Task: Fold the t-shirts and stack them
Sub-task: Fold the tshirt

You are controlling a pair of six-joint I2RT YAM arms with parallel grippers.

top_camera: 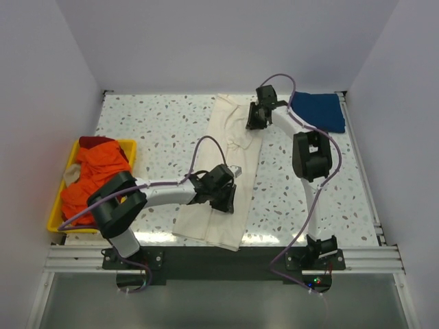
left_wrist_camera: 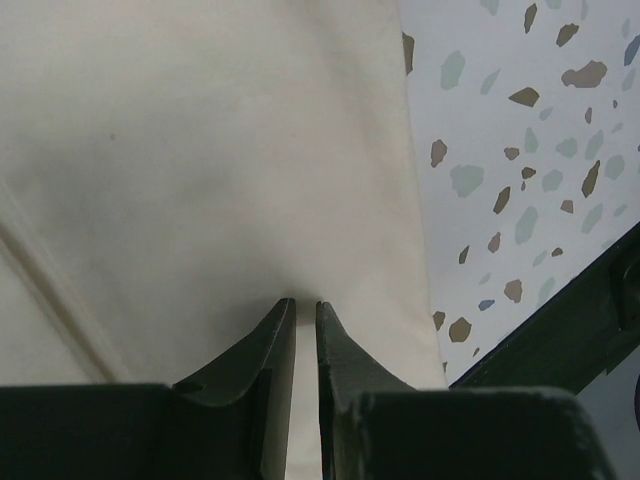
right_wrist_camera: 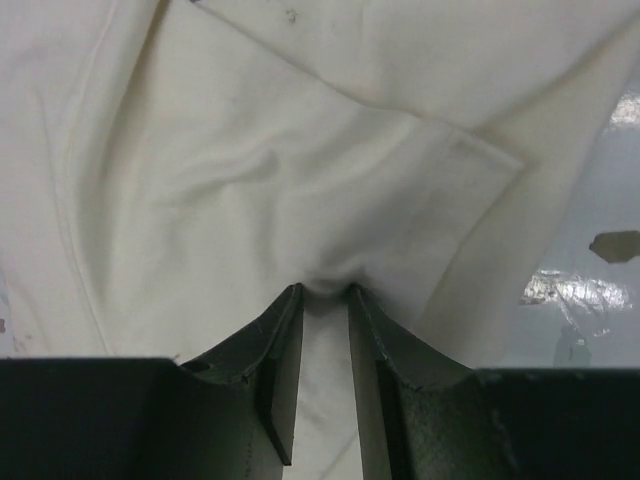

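Observation:
The cream t-shirt lies as a long narrow strip from the back middle of the table to its near edge. My left gripper presses down on the strip's near part, its jaws shut on top of flat cream cloth near the right edge; the left gripper shows this close up. My right gripper is at the far end, part open at a puckered fold of the cream cloth; the right gripper shows the fold. A folded dark blue t-shirt lies at the back right. Orange t-shirts and a red one sit in the tray.
A yellow plastic tray stands at the left edge of the speckled table. The table's dark front rail runs close to the shirt's near end. White walls close in the back and both sides.

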